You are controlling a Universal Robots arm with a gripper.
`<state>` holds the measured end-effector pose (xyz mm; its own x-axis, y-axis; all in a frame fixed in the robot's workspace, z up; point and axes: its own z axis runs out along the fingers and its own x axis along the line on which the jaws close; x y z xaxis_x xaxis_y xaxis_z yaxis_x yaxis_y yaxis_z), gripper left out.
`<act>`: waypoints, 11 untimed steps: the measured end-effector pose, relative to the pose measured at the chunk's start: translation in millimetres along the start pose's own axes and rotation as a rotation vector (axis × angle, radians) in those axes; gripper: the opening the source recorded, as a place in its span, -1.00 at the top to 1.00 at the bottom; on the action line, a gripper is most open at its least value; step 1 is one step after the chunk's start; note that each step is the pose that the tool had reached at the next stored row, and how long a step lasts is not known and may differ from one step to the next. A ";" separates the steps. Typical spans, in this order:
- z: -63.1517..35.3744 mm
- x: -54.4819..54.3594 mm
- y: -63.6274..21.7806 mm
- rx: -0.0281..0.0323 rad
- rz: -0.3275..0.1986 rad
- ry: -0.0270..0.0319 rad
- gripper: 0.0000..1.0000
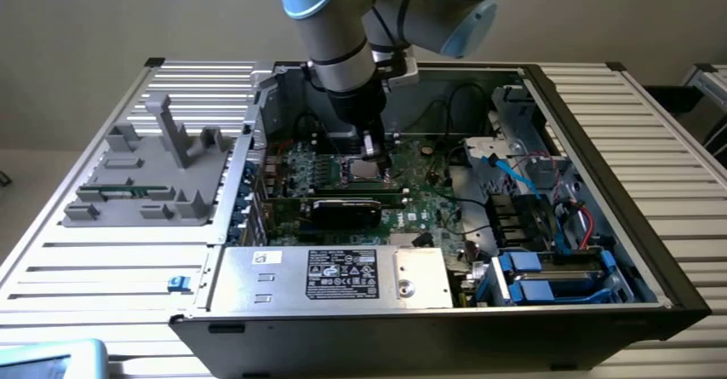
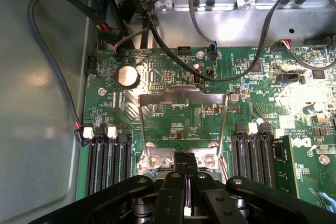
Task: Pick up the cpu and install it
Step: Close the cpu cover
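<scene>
We see cpu [image 1: 363, 172] flat in socket [image 1: 346, 175]. Load frame [image 2: 181, 98] is swung open beside socket, so chip can seat. Jaws together, gripping nothing. Gripper [image 1: 372, 149] is just above socket, we guess to press.

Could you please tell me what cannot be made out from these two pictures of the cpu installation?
Exterior view: whether the end effector touches the cpu; its own tip covers the contact spot.
Wrist view: most of the socket, covered by the end effector's shut fingers.
Exterior view: print on the power supply label, too small to read.
Exterior view: the blue object at the bottom corner, cut off by the edge.
</scene>
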<state>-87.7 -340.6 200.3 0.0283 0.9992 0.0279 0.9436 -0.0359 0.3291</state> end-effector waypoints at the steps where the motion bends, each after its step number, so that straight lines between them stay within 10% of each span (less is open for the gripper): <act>1: 0.2 0.0 -0.4 -0.0011 0.000 0.0001 0.77; 11: 2.3 -0.2 -3.3 -0.0063 0.000 0.0003 0.77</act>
<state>-90.0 -340.6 197.0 0.0282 0.9992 0.0281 0.9415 -0.0360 0.3350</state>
